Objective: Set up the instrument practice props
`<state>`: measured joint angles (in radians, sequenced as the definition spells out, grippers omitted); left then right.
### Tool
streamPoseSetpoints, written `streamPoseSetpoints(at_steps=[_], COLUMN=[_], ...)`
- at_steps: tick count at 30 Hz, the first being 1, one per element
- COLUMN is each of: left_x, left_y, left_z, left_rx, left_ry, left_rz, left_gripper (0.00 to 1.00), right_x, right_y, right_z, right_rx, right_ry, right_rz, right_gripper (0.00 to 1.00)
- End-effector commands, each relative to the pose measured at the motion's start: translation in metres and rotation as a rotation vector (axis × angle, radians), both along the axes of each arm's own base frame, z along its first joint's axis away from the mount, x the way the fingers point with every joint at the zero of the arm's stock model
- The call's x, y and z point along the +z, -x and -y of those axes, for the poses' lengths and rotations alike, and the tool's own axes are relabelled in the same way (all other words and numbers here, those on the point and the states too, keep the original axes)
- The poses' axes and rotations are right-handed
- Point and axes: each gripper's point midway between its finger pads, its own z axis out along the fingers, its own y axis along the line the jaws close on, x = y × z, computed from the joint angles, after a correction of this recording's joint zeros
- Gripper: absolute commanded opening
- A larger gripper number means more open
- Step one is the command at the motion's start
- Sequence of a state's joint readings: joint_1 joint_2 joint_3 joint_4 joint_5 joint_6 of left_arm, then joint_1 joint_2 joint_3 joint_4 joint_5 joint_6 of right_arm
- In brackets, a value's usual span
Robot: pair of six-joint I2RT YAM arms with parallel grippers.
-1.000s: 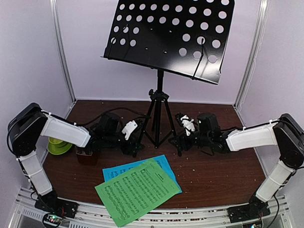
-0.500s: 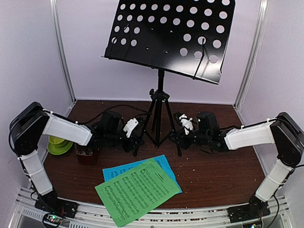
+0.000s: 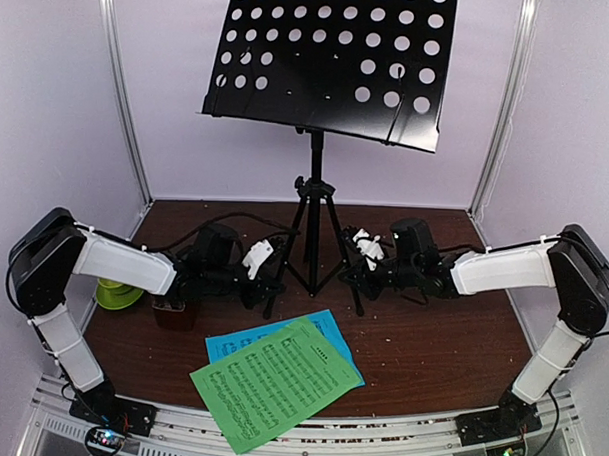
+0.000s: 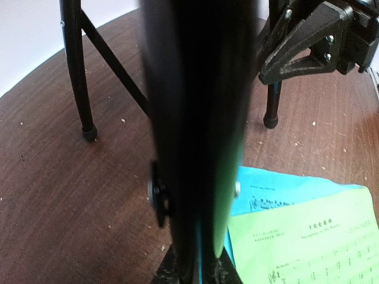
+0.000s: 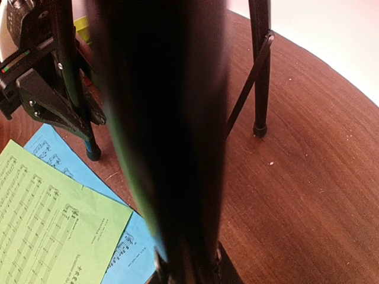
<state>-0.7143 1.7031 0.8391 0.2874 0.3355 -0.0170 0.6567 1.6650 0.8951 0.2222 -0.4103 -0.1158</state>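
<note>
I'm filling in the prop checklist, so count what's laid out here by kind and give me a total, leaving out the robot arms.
music stand: 1
sheets of music: 2, a green sheet lying over a blue sheet
metronome, partly hidden: 1
cup and saucer, lime green, partly hidden: 1 set
Total: 5

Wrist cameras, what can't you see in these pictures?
- Left wrist: a blurry music stand leg, very close, blocks the middle.
- Right wrist: another blurry leg does the same.
- Top: the left arm covers most of the metronome and part of the green cup.
- Top: the green sheet covers most of the blue sheet.
</note>
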Motion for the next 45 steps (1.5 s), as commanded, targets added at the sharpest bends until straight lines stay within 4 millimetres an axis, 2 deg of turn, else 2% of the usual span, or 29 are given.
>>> streamPoseSetpoints(at_steps=[1,6,14,18,24,28,36,40,45], left_x=[-0.022,-0.037,-0.050,-0.053,-0.047,-0.043,-0.022,-0.019,-0.026], left_y=[0.014,0.026,0.039,0.036,0.009,-0.018,-0.075,-0.085,-0.077], left_z=[-0.026,-0.041,-0.056,-0.057,-0.047,-0.046,-0.048,-0.053,-0.060], left_rx=[0.035,0.033,0.066,0.088,0.125,0.162,0.221,0.223,0.206], left_ry=[-0.066,-0.110,-0.127,-0.125,-0.121,-0.120,-0.102,-0.105,-0.121], left_rz=[-0.072,-0.111,-0.140,-0.146,-0.140,-0.138,-0.107,-0.100,-0.115], left_gripper=[0.00,0.00,0.00,0.00,0.00,0.00,0.00,0.00,0.00], right_x=[0.006,-0.006,-0.024,-0.025,-0.007,-0.003,0.003,0.004,-0.001], right_y=[-0.001,0.010,0.036,0.034,0.008,-0.011,-0.050,-0.058,-0.052], right_z=[0.021,0.032,0.059,0.062,0.049,0.040,0.020,0.018,0.024], right_rx=[-0.099,-0.116,-0.156,-0.174,-0.201,-0.211,-0.230,-0.224,-0.219], right_ry=[0.019,0.062,0.112,0.116,0.104,0.112,0.127,0.132,0.143], right_rz=[-0.075,-0.130,-0.160,-0.154,-0.114,-0.092,-0.058,-0.059,-0.072], right_gripper=[0.00,0.00,0.00,0.00,0.00,0.00,0.00,0.00,0.00])
